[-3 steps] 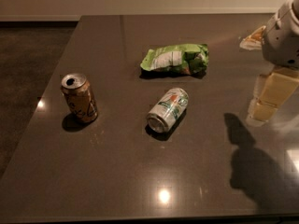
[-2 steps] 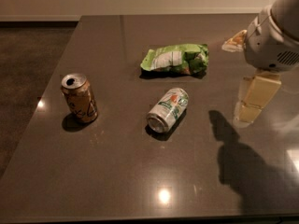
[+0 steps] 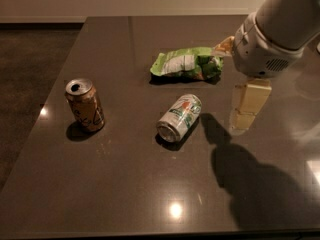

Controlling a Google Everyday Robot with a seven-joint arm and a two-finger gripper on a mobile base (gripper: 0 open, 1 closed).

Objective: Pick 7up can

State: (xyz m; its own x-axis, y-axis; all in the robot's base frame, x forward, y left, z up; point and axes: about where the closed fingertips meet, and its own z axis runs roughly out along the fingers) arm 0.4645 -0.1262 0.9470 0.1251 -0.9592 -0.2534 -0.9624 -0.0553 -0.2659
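Note:
The 7up can [image 3: 179, 117] lies on its side near the middle of the dark table [image 3: 125, 184], silver-white with a green label and a small red mark, one shiny end facing the front. My gripper [image 3: 229, 88] hangs just right of the can, above the table and apart from it. Its two pale fingers [image 3: 248, 105] stand wide apart and hold nothing. The white arm housing [image 3: 270, 39] comes in from the upper right.
A brown-gold can [image 3: 85, 105] stands upright at the left. A green crinkled chip bag [image 3: 186, 64] lies behind the 7up can. The table's left edge [image 3: 55, 91] drops to a dark floor. The arm's shadow covers the front right.
My arm and gripper have moved left, toward the 7up can and the chip bag. The cans and the bag have not moved.

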